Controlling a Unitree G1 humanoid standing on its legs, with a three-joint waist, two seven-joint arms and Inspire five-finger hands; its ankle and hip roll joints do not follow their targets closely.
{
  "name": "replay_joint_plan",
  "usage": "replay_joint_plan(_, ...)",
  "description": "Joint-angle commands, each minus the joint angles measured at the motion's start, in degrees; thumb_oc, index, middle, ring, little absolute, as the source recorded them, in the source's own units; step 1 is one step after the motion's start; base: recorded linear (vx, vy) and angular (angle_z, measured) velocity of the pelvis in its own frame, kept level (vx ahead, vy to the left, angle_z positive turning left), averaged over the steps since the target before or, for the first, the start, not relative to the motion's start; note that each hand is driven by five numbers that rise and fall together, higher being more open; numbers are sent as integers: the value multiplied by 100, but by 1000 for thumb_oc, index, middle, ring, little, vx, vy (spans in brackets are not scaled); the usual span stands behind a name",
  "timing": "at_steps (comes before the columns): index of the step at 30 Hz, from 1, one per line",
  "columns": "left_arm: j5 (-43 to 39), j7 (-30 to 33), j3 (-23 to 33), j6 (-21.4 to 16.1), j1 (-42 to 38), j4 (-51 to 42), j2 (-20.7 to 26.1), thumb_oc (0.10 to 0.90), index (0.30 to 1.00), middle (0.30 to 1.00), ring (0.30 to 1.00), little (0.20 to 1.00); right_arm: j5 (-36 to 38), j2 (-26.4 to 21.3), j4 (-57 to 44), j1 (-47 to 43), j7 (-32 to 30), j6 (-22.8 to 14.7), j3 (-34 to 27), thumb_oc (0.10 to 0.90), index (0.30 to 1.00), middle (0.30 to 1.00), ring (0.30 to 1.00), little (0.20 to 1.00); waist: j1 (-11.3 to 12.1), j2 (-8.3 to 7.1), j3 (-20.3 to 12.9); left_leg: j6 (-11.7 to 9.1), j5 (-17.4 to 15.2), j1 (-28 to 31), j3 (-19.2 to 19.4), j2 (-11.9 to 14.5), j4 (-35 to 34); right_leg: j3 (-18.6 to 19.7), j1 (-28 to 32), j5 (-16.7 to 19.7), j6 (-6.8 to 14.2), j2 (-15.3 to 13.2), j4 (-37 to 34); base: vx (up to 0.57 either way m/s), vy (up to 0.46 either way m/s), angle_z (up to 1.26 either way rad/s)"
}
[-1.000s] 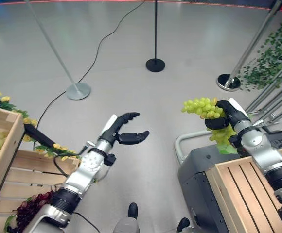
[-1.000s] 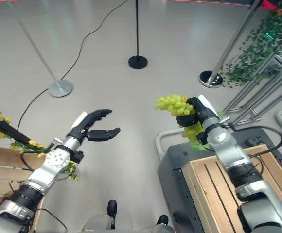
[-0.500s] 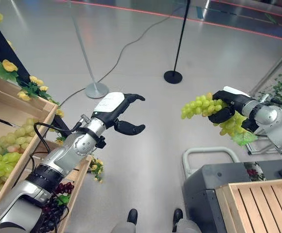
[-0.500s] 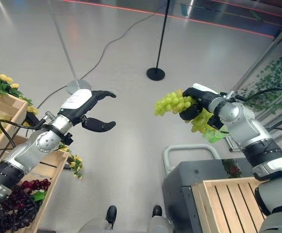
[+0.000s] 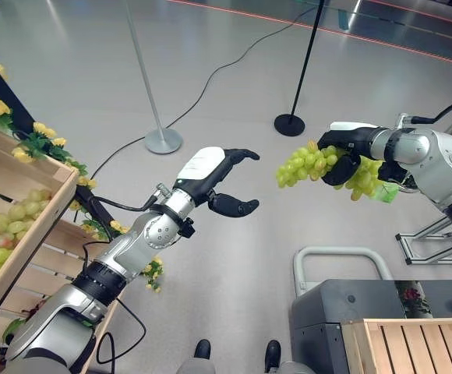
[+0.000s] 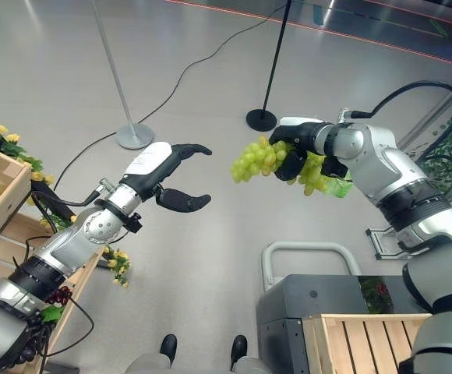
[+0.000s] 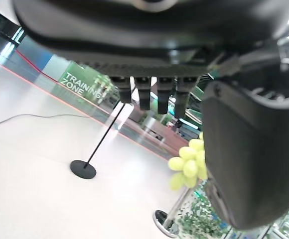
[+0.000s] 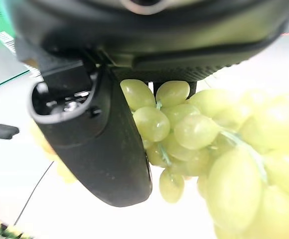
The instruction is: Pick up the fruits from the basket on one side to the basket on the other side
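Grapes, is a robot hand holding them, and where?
Yes. The right hand is shut on the green grapes around the bunch's middle. The left hand is open, holding nothing.

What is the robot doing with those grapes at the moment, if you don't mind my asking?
The right robot hand is curled round a bunch of green grapes, holding it up in the air above the floor. The left robot hand is open and raised opposite it, with a gap between it and the bunch. A wooden crate with more green grapes sits at the robot's left, and another wooden crate at its lower right.
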Motion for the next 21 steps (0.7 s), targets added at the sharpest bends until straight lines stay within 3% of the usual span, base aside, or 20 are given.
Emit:
replay_joint_plan(1,-115,137,-186,14,-734,-231,-209,800,900,900,900,900,-291,59,138,-1010,-7,88,342,400,300,300,300,300,128,-148,-888,-166,-240,42,126,83,55,-289,264,-197,87,-239,218,14,-7,10)
replay_joint_plan(21,-609,446,-165,818,-987,94,-1007,800,900,900,900,900,-12,1250,26,-1231,80,445,476,400,300,300,300,300,186,-196,-957,-172,-206,18,51,70,36,-310,347,-227,56,-225,110,-1,-2,1)
